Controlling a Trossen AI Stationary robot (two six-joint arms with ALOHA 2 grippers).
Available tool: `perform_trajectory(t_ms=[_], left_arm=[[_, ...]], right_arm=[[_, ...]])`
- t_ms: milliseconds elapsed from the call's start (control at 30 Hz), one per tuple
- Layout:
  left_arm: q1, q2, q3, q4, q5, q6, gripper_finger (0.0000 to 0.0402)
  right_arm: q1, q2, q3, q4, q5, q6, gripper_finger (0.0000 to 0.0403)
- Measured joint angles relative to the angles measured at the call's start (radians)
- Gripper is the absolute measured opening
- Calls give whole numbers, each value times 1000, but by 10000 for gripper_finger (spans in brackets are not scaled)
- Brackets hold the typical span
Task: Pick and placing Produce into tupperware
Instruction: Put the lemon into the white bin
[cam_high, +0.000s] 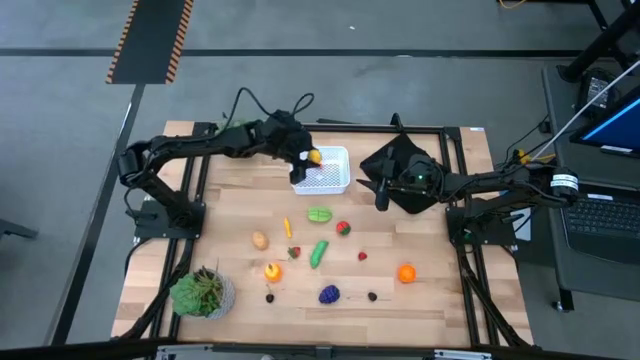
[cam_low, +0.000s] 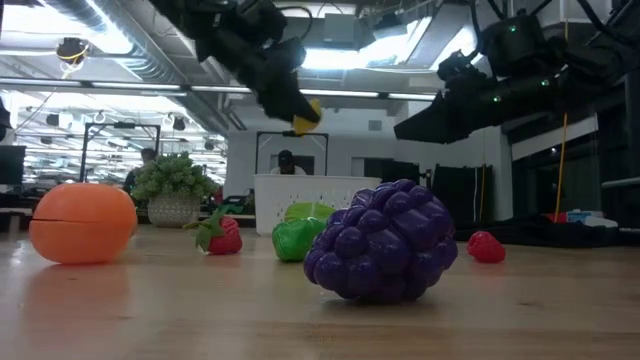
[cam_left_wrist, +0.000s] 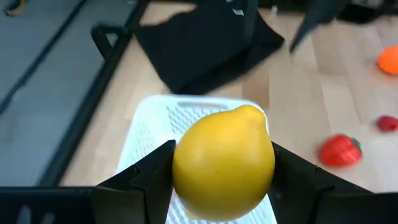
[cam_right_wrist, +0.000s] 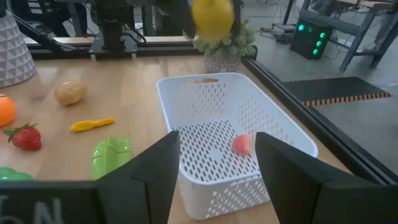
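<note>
Left gripper (cam_left_wrist: 224, 171): we see jaws clamped on the lemon (cam_left_wrist: 224, 163) above the tub (cam_right_wrist: 231, 134).
Right gripper (cam_right_wrist: 217, 171): jaws apart, empty.

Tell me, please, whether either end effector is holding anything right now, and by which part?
The left end effector holds a yellow lemon by its opposite sides, above the white tub. The right end effector is open and holds nothing.

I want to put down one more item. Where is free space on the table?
Bare wood lies between the tub and the left arm's base, and right of the orange. The middle, from the green leafy piece down to the purple grapes, is crowded. The potted plant fills the near left corner.
</note>
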Motion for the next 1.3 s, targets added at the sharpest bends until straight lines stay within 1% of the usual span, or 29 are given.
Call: perform_trajectory(t_ms=[100,167,367,500,633,1100,1300], left_arm=[[0,11,39,-120,-17,3,205],[-3,36,76,-139,-32,14,205],[-6,111,180,-319,-46,21,204],[-6,167,248,-403,-49,39,204],[-6,216,282,-420,-50,43,204],[-20,358,284,-434,-48,45,206],[-21,421,284,-434,-67,46,209]], right_arm=[[0,0,0,-3,0,0,212],[1,0,0,-3,0,0,212],[1,0,0,-11,0,1,212],[1,0,0,-19,0,3,212],[1,0,0,-19,0,3,212],[0,0,0,-27,0,2,212],[0,0,0,-27,0,2,212]])
